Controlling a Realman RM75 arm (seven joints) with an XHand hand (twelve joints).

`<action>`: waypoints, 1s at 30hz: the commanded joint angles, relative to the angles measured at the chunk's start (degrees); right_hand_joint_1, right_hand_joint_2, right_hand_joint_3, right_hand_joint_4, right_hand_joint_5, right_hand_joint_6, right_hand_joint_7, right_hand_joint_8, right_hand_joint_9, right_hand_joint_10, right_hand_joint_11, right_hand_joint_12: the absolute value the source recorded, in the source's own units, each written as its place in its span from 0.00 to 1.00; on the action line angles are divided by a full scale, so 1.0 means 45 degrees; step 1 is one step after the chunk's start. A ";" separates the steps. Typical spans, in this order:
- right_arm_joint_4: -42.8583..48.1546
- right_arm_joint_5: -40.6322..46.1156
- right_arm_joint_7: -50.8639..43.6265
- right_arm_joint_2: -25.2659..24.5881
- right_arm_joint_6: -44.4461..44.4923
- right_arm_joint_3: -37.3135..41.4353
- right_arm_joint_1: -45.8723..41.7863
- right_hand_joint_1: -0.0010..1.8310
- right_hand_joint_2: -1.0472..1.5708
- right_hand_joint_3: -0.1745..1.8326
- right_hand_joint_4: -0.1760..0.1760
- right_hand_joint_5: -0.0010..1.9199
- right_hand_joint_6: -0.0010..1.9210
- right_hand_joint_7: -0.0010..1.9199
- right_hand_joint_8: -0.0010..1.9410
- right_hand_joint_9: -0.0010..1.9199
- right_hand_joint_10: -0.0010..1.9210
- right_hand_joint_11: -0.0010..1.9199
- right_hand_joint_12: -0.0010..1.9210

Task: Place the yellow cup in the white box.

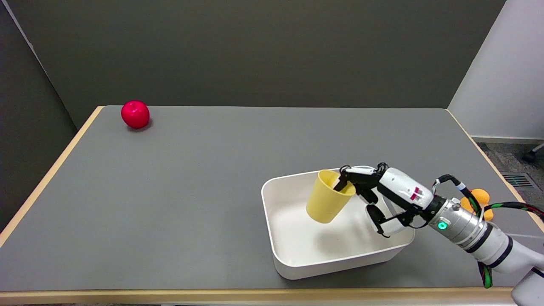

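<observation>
Now: 1 yellow cup pinched by hand | 1 white box | 1 apple

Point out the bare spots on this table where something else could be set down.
Bare grey table stretches between the red apple and the white box, plus the far right corner. Crowded: the box, where the right hand holds the yellow cup, and the orange object behind the arm.
</observation>
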 commanded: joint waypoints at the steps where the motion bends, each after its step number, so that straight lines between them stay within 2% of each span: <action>1: 0.0418 -0.0170 -0.1930 -0.0210 -0.1414 -0.0458 -0.0211 0.99 0.58 0.77 0.53 0.20 0.33 0.21 0.25 0.47 1.00 0.49 1.00; 2: 0.0454 -0.0205 -0.1930 -0.0176 -0.1414 -0.0441 -0.0213 1.00 0.61 0.70 0.71 0.17 0.26 0.15 0.20 0.44 1.00 0.42 1.00; 8: 0.0436 -0.0134 -0.2197 -0.0193 -0.1397 -0.0425 -0.0178 1.00 0.61 0.69 0.74 0.13 0.21 0.08 0.18 0.43 1.00 0.41 1.00; 16: 0.0383 0.0494 -0.2577 -0.0245 -0.1100 -0.0319 -0.0074 1.00 0.61 0.68 0.73 0.10 0.19 0.06 0.17 0.42 0.99 0.41 1.00; 19: 0.0454 0.2163 -0.4281 -0.0316 0.0099 0.0039 -0.0128 1.00 0.62 0.68 0.68 0.07 0.16 0.04 0.17 0.42 0.99 0.41 1.00; 23: 0.0348 0.6213 -0.7831 -0.0352 0.2497 -0.0034 0.0107 1.00 0.62 0.67 0.67 0.05 0.15 0.04 0.16 0.42 0.99 0.40 1.00; 26: 0.0342 0.8475 -0.9857 -0.0349 0.4143 -0.0517 0.0823 1.00 0.62 0.67 0.68 0.05 0.15 0.05 0.16 0.42 0.99 0.40 1.00; 30: 0.0220 1.0304 -1.0737 -0.0113 0.4777 -0.0424 0.1398 1.00 0.62 0.67 0.71 0.05 0.15 0.07 0.16 0.42 1.00 0.40 1.00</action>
